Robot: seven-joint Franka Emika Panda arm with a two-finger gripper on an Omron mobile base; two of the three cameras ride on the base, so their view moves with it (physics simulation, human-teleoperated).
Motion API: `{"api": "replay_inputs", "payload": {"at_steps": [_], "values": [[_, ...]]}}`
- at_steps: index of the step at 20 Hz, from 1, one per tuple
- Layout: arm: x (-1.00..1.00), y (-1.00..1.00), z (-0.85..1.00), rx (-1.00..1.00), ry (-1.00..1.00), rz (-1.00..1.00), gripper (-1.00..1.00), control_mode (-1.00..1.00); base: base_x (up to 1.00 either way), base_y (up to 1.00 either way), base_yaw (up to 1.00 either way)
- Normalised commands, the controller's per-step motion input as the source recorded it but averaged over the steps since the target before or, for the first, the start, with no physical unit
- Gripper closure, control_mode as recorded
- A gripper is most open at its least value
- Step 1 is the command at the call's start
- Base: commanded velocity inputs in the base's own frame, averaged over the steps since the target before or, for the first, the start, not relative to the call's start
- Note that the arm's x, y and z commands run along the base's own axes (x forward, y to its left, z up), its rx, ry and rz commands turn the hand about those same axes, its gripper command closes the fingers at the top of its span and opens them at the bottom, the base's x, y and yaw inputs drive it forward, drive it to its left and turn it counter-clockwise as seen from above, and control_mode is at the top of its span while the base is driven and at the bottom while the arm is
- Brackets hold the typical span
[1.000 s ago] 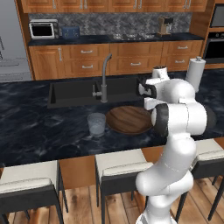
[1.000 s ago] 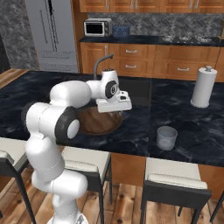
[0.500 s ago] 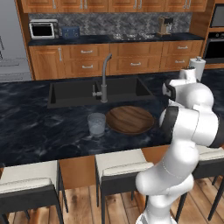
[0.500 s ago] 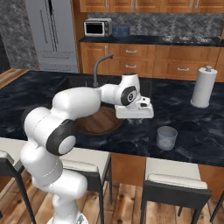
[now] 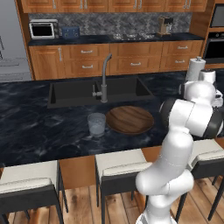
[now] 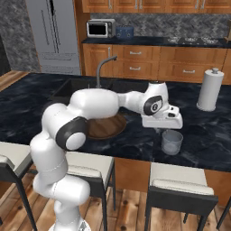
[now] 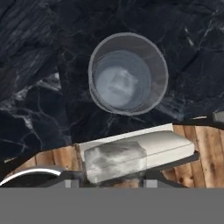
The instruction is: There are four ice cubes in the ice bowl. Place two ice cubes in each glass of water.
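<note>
Hand view: my hand (image 7: pixel 108 183) grips an ice cube (image 7: pixel 114 160) between its fingertips, above a glass of water (image 7: pixel 127 73). That glass stands upright on the dark bench (image 7: pixel 35 57).

Kitchen: sink (image 5: pixel 78 92), microwave (image 5: pixel 43 29), wooden cabinets (image 5: pixel 131 61).

You saw even, soft rendered light, faint shadows, dull sheen on the dark counter (image 6: pixel 198 131), slightly blurry, low-detail pictures.

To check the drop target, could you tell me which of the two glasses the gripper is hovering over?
The glass near the paper-towel roll, right of the wooden ice bowl. The gripper hangs just above it; the other glass stands left of the bowl.
</note>
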Motion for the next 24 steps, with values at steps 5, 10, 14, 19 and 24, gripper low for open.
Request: {"api": "replay_inputs", "payload": {"at_steps": [5,10,14,19,24], "values": [[0.26,-0.53,0.0,0.0,0.0,-0.08,1.0,-1.0,0.0,0.0,0.0],[0.18,-0.07,-0.02,0.0,0.0,-0.06,1.0,-1.0,0.0,0.0,0.0],[0.19,0.0,-0.18,0.0,-0.01,-0.05,1.0,-1.0,0.0,0.0,0.0],[0.37,0.0,-0.33,0.0,-0.02,-0.07,1.0,-1.0,0.0,0.0,0.0],[0.4,0.0,-0.18,0.0,-0.03,-0.08,1.0,-1.0,0.0,0.0,0.0]]}}
